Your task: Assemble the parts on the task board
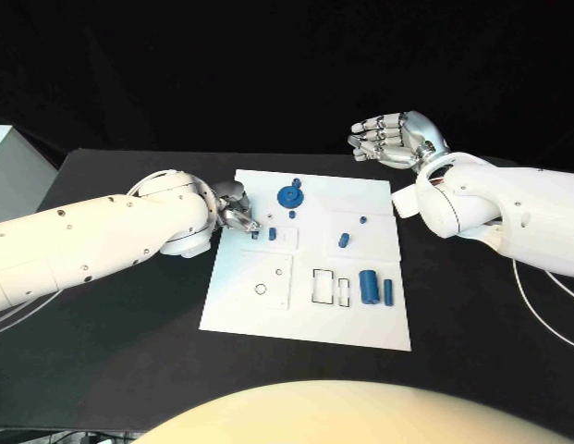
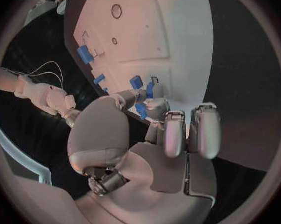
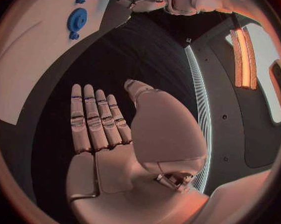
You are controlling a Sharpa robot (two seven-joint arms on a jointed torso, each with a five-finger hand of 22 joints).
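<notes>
Judged the step in hand to be the fitting of a small blue piece near the left edge of the white board, in its far half. Saw the left hand reaching over that edge, fingertips bent down right at this piece and a second small one beside it; could not tell whether clamped on one or only touching. Found the right hand lifted above the desk beyond the far right corner of the board, fingers straight and side by side, thumb apart, holding nothing. Noted a blue wheel near the far edge, a short blue peg about the middle, and two blue cylinders lying side by side toward the right edge. Noted also a rectangular pocket just beside the cylinders and a round hole toward the near left corner, both seemingly with nothing in them. Expected the next move to need a firm pinch and a straight press down into the seat.
</notes>
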